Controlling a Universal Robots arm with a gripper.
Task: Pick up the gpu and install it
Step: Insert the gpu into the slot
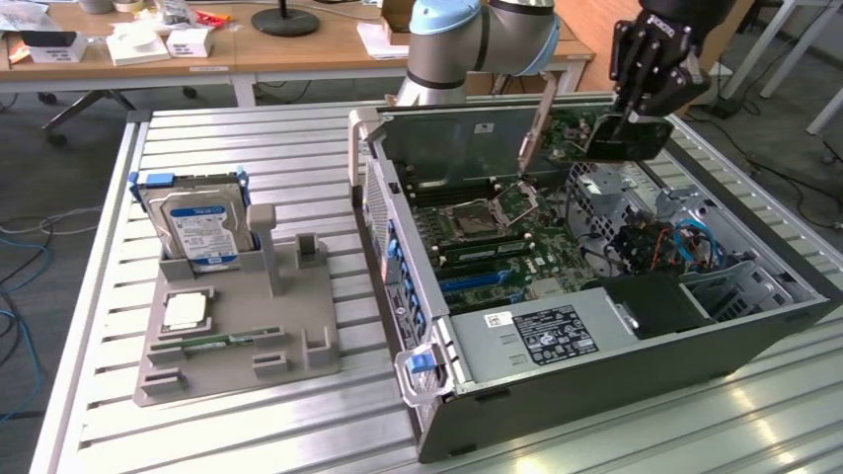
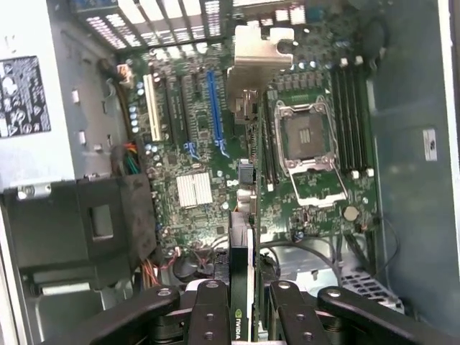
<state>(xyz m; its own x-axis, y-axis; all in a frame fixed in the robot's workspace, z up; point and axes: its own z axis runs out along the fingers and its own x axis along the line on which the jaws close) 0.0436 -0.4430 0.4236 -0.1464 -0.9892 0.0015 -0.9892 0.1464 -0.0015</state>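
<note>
Sitting nearest on the ribbed metal counter (image 1: 264,138): one open grey case (image 1: 593,395), steel walls, lying side-up. Inside it are one green motherboard (image 1: 488,242), one grey power supply box (image 1: 520,341) with a white label, one empty square processor socket (image 1: 475,219), and loose blue and red cables (image 1: 665,242).

Beside it, toward the exterior view's left, is one grey plastic tray (image 1: 264,346). It holds one silver hard drive (image 1: 197,222) upright in a slot, one square silver chip (image 1: 185,311) lying flat, and one narrow green memory stick (image 1: 217,343) lying flat.

Farther back, over the case's far end, two black fingers (image 1: 652,84) (image 2: 208,313) are clamped on the gpu (image 1: 619,138) (image 2: 241,251). It is a thin flat black card, held on edge, clear of the board. In the wrist view one blue slot (image 2: 215,115) and one white slot (image 2: 154,108) lie on the board beneath.
</note>
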